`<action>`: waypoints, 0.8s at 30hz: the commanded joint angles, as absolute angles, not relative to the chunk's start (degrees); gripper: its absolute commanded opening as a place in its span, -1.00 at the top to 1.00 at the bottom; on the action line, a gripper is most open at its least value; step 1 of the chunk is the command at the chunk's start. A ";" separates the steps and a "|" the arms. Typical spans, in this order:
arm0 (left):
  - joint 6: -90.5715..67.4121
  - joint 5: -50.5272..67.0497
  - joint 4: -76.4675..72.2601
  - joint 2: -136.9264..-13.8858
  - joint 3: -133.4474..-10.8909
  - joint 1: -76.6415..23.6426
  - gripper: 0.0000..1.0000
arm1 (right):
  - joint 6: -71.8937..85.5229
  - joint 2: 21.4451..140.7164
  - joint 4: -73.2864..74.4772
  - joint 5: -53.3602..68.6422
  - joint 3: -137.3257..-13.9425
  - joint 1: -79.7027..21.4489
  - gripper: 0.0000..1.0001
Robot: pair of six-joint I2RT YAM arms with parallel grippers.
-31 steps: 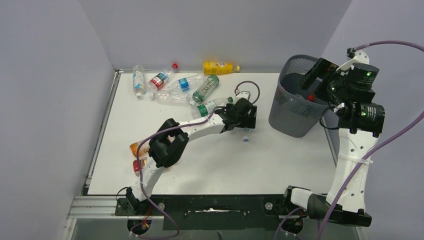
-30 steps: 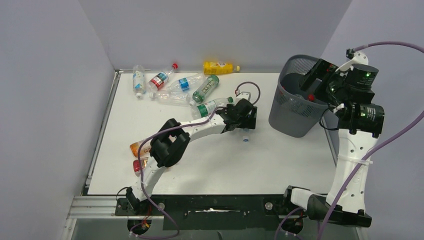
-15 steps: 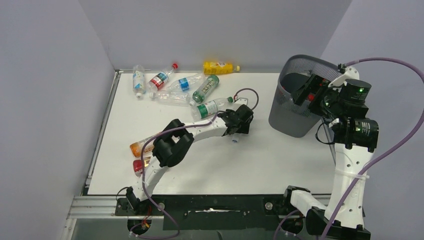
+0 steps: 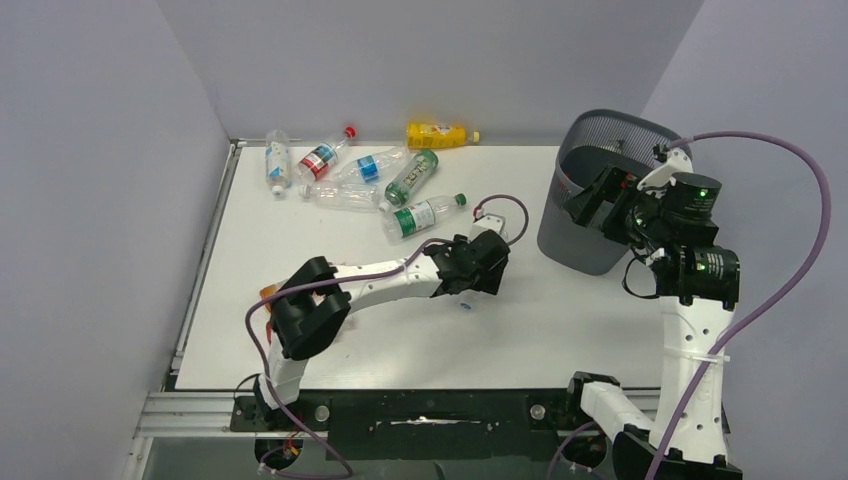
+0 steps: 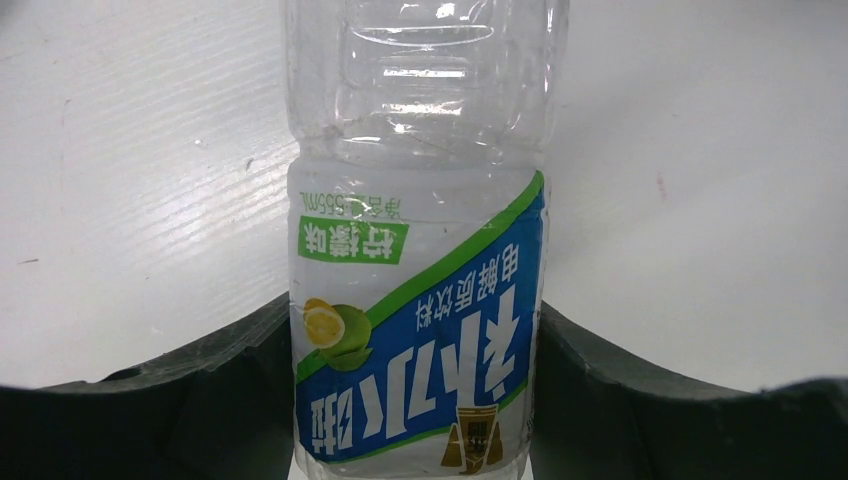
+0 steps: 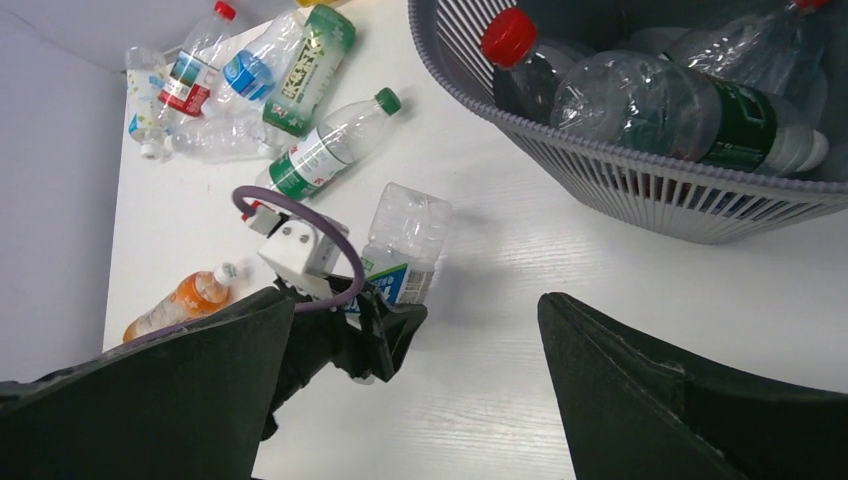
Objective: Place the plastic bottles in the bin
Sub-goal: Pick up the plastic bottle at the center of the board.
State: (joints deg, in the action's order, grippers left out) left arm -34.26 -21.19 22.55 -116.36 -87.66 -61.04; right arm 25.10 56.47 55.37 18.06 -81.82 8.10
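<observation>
My left gripper is shut on a clear bottle with a blue and green label, low over the table. Both jaws press the label's sides. In the right wrist view the same bottle sticks out of that gripper toward the bin. My right gripper is open and empty, at the bin's near-left rim, outside it. The dark mesh bin stands at the back right and holds several bottles, one red-capped, one green-labelled.
Several bottles lie at the table's back left: a yellow one, a green-labelled one, a red-capped one. An orange bottle lies by the left arm's elbow. A purple cable loops over the left wrist.
My left gripper has drawn back toward the near side, taking the bottle along. My right gripper has come out of the bin and moved left and down to its near rim.
</observation>
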 commanded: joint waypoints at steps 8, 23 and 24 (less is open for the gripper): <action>-36.99 -22.22 23.99 -97.54 -80.11 -62.48 -0.01 | 26.69 57.24 45.85 23.45 -75.77 1.98 -0.97; -35.56 -4.59 13.04 -73.30 -64.99 -64.31 0.00 | 43.31 57.63 26.58 22.14 -60.71 -16.00 -0.96; -36.01 -3.63 11.57 -72.05 -64.02 -64.40 0.00 | 43.55 58.20 26.32 22.16 -61.03 -16.56 -0.96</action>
State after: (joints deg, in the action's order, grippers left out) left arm -36.62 -10.79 20.88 -78.30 -65.76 -64.01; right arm 37.76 58.72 36.01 20.91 -61.28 -14.57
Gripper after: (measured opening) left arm 0.628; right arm 0.980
